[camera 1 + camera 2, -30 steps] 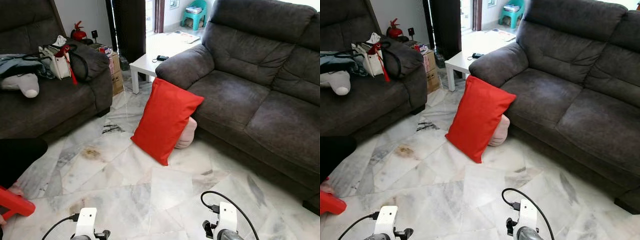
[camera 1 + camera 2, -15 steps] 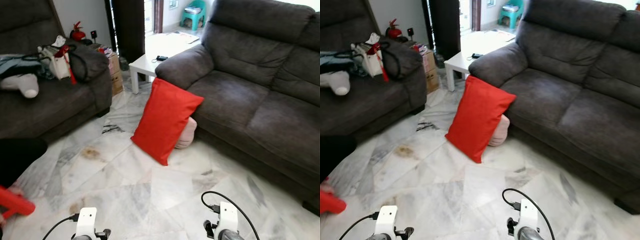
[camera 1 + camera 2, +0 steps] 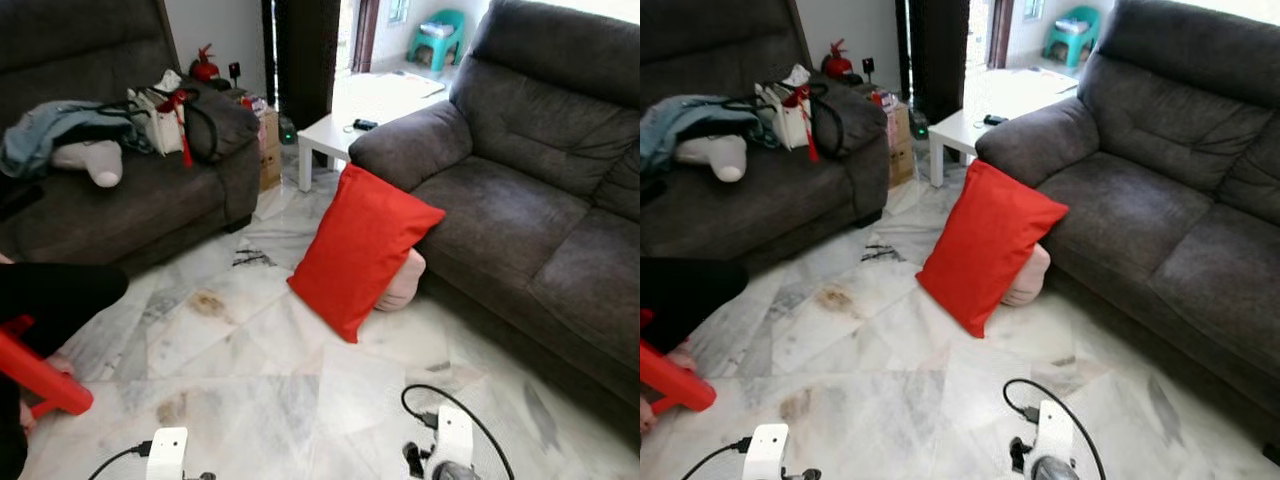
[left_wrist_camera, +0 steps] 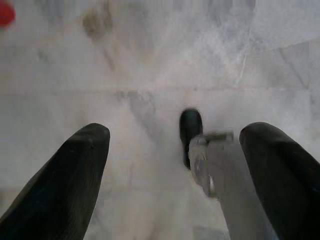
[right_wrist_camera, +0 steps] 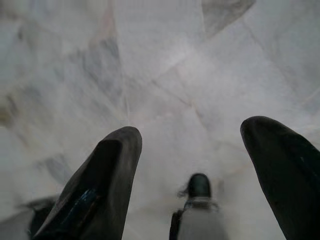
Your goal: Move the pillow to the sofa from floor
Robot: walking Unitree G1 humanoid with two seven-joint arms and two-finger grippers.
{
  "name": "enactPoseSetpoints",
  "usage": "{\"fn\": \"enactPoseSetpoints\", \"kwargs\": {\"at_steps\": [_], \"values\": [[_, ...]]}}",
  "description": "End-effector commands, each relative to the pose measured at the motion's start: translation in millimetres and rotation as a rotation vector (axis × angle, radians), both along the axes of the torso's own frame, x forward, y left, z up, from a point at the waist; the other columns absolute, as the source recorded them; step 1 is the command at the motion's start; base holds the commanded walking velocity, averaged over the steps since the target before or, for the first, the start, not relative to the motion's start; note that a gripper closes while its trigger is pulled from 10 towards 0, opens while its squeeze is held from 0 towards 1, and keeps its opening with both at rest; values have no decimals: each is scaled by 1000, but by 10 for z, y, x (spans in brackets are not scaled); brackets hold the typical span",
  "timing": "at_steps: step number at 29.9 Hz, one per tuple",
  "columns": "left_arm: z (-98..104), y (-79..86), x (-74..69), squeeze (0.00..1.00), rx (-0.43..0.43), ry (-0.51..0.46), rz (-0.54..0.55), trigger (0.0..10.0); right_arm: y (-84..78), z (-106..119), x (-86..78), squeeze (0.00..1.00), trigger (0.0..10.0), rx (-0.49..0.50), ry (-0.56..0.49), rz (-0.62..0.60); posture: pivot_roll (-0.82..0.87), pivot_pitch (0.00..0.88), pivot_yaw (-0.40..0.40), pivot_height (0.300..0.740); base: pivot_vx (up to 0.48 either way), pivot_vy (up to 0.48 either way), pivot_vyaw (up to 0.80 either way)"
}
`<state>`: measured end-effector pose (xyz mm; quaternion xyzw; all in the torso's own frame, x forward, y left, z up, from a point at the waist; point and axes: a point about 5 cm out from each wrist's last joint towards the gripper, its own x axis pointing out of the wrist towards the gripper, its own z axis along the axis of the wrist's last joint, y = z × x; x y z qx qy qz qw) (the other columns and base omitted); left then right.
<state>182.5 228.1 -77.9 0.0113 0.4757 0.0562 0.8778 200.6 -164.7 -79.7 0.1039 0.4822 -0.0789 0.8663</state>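
Note:
A red pillow [image 3: 362, 250] stands on its corner on the marble floor, leaning against the front of the dark grey sofa [image 3: 520, 210] on the right. A pale pink cushion [image 3: 404, 284] is tucked behind it. Both arms hang low at the bottom of the head views, well short of the pillow. My left gripper [image 4: 175, 175] is open over bare floor in the left wrist view. In the right wrist view my right gripper [image 5: 192, 175] is also open above the marble tiles, holding nothing.
A second dark sofa [image 3: 130, 190] on the left carries bags, clothes and a soft toy. A small white table [image 3: 335, 135] and a cardboard box [image 3: 268, 150] stand at the back between the sofas. A person's leg and a red object [image 3: 40, 375] are at the left edge.
The camera has swung left, so the whole scene sits further right in the frame and more of the left sofa shows. The pillow itself has not moved.

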Motion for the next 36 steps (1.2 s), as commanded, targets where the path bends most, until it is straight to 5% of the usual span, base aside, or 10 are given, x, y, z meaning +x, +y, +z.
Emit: {"fn": "enactPoseSetpoints", "kwargs": {"at_steps": [1, 36], "values": [[-5, -63, 18, 0, -16, -7, -7, 10000, -91, -23, -60, 0, 10000, -12, 11, -25, 1, 0, -18, 740, 262, 0, 0], [22, -65, 76, 0, -27, -15, -4, 10000, -85, 7, 1, 0, 10000, -24, 0, 9, 3, 0, -16, 740, 263, 0, 0]]}}
